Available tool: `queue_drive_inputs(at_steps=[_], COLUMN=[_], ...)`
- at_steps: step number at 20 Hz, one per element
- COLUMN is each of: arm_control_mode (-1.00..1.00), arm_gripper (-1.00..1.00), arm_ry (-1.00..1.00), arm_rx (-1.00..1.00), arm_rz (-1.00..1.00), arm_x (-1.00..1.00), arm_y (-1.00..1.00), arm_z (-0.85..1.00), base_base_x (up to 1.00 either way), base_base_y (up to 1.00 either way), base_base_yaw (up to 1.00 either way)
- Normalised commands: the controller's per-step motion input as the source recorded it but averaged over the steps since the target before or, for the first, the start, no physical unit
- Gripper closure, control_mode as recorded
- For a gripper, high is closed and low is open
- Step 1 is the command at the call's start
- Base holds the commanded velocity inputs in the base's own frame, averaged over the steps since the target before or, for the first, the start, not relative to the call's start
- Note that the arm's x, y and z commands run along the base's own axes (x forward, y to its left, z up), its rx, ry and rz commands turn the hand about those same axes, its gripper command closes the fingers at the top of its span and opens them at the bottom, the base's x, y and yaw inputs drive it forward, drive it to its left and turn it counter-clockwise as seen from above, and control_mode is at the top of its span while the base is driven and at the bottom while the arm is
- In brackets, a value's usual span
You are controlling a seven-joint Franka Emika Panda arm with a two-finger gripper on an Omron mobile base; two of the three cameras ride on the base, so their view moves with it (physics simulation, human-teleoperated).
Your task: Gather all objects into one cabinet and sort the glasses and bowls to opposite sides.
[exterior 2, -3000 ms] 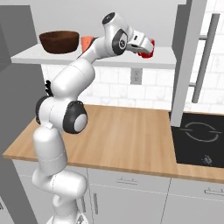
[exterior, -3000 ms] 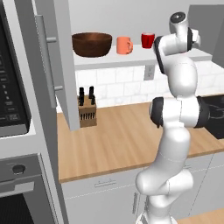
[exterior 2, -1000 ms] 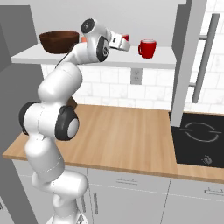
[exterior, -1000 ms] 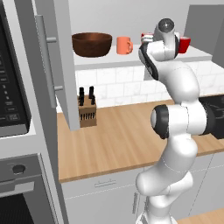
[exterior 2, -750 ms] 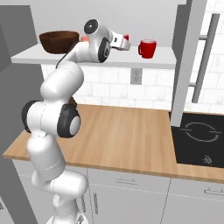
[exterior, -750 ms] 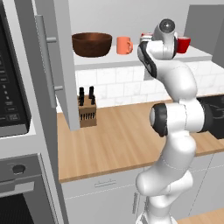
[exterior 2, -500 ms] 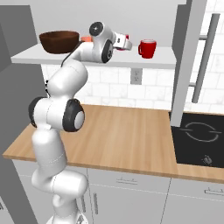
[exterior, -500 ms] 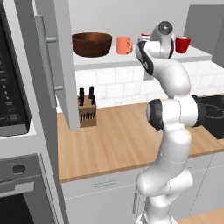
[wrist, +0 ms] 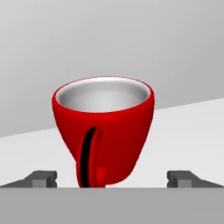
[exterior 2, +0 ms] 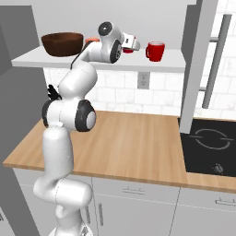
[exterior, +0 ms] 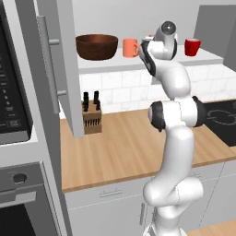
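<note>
A simulated kitchen: white tiled backsplash, a wooden desk with a knife block standing on it, a black hob at the desk's far end, and an oven front at the left edge of the left base view. Above the desk the wall cabinet stands open, its grey door with a long bar handle swung out, and its pale shelf carries all the task's things. The dark brown wooden bowl sits at the left end of the shelf, the salmon-orange mug just beside it. One red cup stands well apart toward the right end. The second red cup stands upright on the shelf directly before the end effector, its handle turned toward the camera and its inside pale grey. The end effector is spread wide, one fingertip on each side of the cup's base, neither touching it, nothing gripped. No brands, labels or writing can be read anywhere.
</note>
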Motion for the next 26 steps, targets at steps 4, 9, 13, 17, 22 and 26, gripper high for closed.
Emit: queue_drive_inputs(at_steps=[4,9,13,17,22,26], arm_control_mode=[-1.00,-1.00,-1.00,-1.00,-1.00,-1.00], arm_gripper=[-1.00,-1.00,-1.00,-1.00,1.00,1.00], arm_ry=[0.02,0.01,0.01,0.03,0.02,0.00], arm_rx=[0.00,0.00,0.00,0.00,0.00,0.00], arm_rz=[0.00,0.00,0.00,0.00,0.00,0.00], arm_x=[0.49,0.33,0.14,0.01,0.00,0.00], arm_y=[0.03,0.01,0.00,0.00,0.01,0.00], arm_z=[0.00,0.00,0.00,-0.13,-0.44,-0.51], base_base_x=[0.00,0.00,0.00,0.00,0.00,0.00], base_base_y=[0.00,0.00,0.00,0.00,0.00,0.00], base_base_yaw=[0.00,0.00,0.00,0.00,0.00,0.00])
